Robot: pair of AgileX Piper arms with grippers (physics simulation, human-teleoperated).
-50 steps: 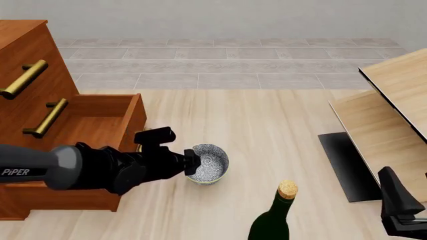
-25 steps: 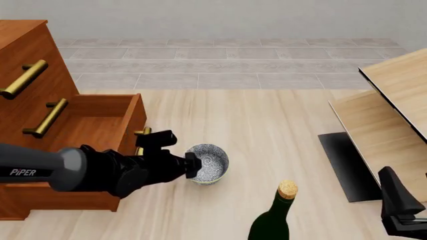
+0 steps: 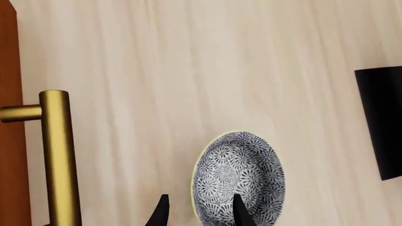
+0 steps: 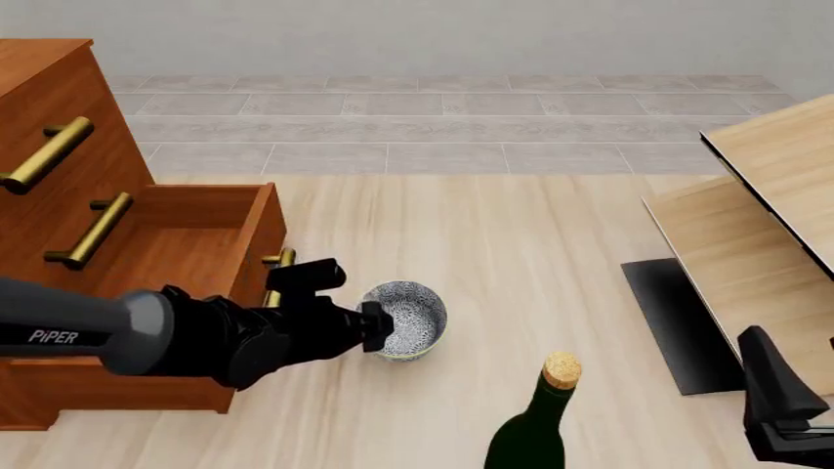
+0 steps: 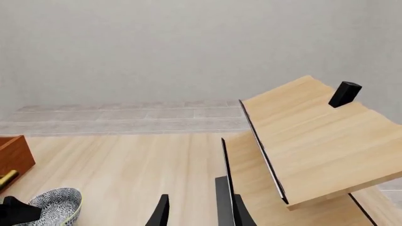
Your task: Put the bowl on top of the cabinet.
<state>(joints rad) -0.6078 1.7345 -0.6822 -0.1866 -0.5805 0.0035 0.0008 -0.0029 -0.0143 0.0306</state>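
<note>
Bowl on the table, just in front of the cabinet's open lower drawer, its near rim between the still-open fingers of the left gripper, with the bottle nearby and the right gripper open, empty, well apart.

Looked like a simulated home-ish room, not a real one: everything was flat and clean-rendered. There was a pale wood table for a work surface, a reddish-brown cabinet with brass handles, a corked green bottle, slanted light-wood panels, grey tiled floor and a plain wall behind.
</note>
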